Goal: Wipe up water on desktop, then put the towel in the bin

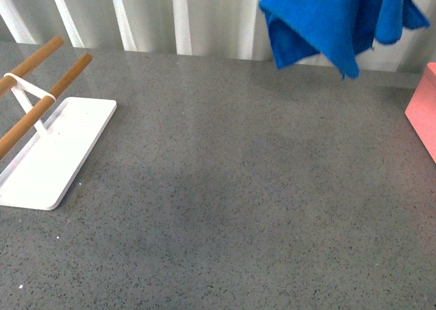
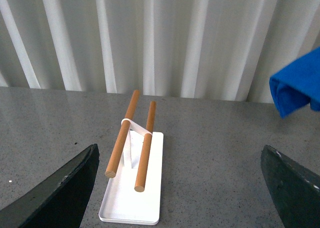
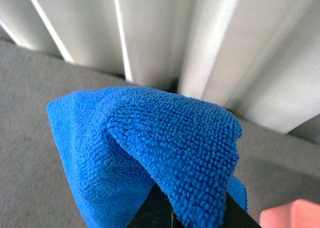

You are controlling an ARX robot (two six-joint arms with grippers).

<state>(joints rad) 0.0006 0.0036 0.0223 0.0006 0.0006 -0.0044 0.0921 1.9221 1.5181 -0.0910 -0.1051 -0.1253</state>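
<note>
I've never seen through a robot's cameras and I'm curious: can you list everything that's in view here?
desktop: one, speckled dark grey, beneath everything.
towel: one, bright blue, hanging in the air at far right.
bin: one, salmon pink, at the right edge, only partly in view.
tray: one, white, on the desktop at left.
wooden rods: two, brown, side by side above the tray.
curtain: one, white, pleated, behind the desktop.
left gripper: one, dark, open, facing the tray.
right gripper: one, dark, shut on the towel.
</note>
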